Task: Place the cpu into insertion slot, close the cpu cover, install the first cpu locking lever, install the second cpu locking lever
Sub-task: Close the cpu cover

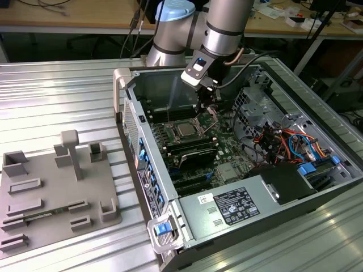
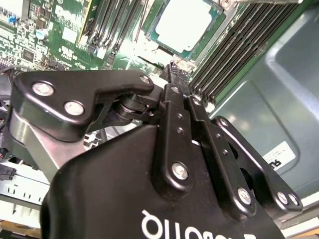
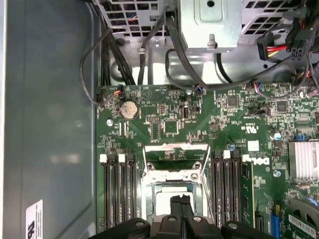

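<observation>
The cpu (image 1: 185, 130) lies flat in the insertion slot (image 1: 173, 126) on the green motherboard, its pale metal top also showing in both wrist views (image 2: 187, 22) (image 3: 167, 201). The cpu cover (image 3: 175, 151) is swung up on its hinge, a thin silvery frame standing at the slot's edge toward the drive cage. My gripper (image 1: 207, 106) hangs just above the slot on the cover's side. Its black fingertips (image 3: 175, 201) are pressed together with nothing visible between them, and they taper to one point (image 2: 172, 67) in the second wrist view. I cannot make out the locking levers clearly.
Black memory slots (image 3: 117, 184) flank the socket on both sides (image 3: 230, 181). Cables (image 1: 283, 139) and a metal drive cage (image 3: 212, 22) crowd the case beyond the board. The power supply (image 1: 238, 207) fills the case's near end. A grey fixture plate (image 1: 54, 192) lies on the table at the exterior view's left.
</observation>
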